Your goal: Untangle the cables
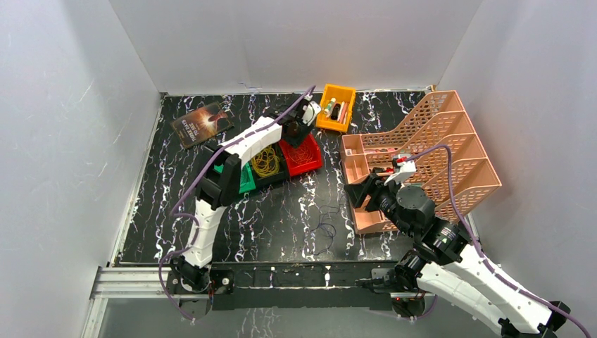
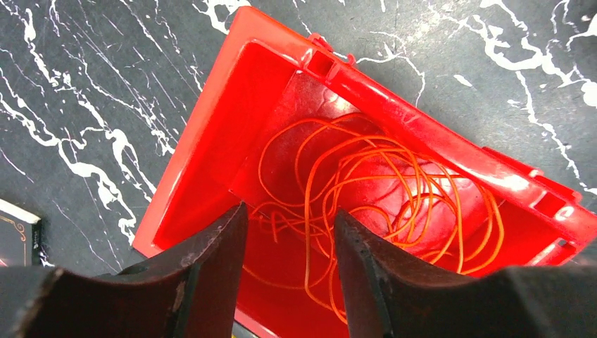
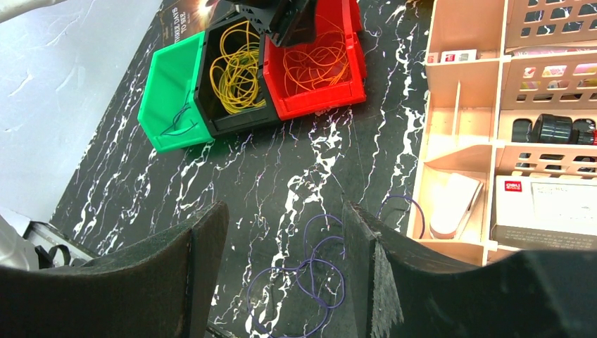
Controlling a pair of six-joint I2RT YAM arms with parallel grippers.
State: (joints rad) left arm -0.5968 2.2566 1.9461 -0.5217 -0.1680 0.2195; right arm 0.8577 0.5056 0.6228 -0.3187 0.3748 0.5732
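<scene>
Orange cables [image 2: 386,184] loose inside red bin [image 2: 208,144]

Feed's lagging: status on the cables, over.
Left gripper open over red bin, orange cable inside. Right gripper open above purple cable, loose on table. Nothing in the way.

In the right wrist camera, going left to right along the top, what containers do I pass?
Green bin, black bin with yellow cable, red bin with orange cable, pink organizer.
</scene>
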